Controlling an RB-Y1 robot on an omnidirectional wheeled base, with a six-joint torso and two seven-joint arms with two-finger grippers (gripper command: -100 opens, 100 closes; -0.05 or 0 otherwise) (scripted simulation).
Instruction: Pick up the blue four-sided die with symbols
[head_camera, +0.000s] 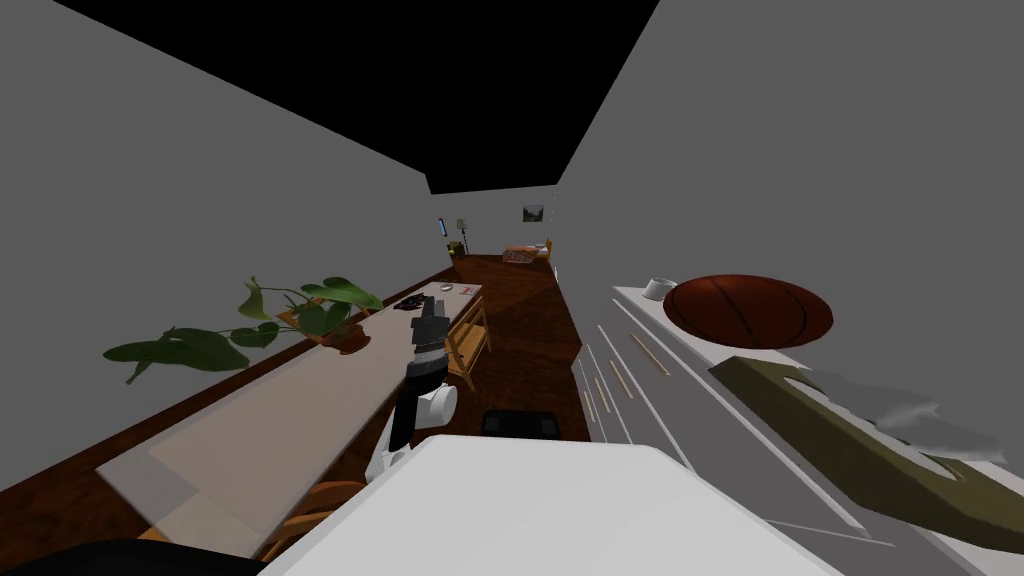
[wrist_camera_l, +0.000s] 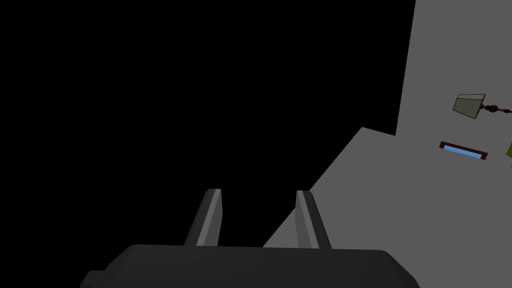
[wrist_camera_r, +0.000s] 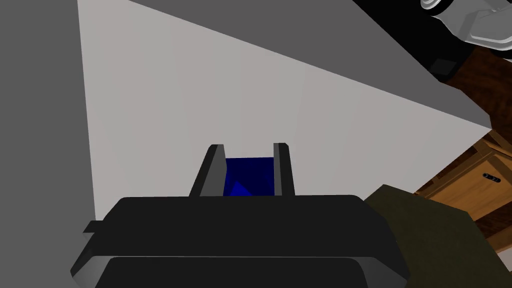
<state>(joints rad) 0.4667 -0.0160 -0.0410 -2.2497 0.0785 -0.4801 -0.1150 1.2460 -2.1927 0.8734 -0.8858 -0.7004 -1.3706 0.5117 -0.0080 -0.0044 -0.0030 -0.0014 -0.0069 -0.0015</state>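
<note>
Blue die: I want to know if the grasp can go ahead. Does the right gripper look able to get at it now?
Likely yes: the blue die sits between the fingers of the right gripper, which seem to press its sides; nothing blocks it.

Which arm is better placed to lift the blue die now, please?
Right. The right gripper has its fingers pressed on both sides of the blue die, over the pale surface. The left gripper is open, empty and aimed at a black area.

Left gripper (wrist_camera_l: 258, 191) held out forward, fingers apart; right gripper (wrist_camera_r: 248, 146) fingers pressing the blue die (wrist_camera_r: 250, 172) between them.
</note>
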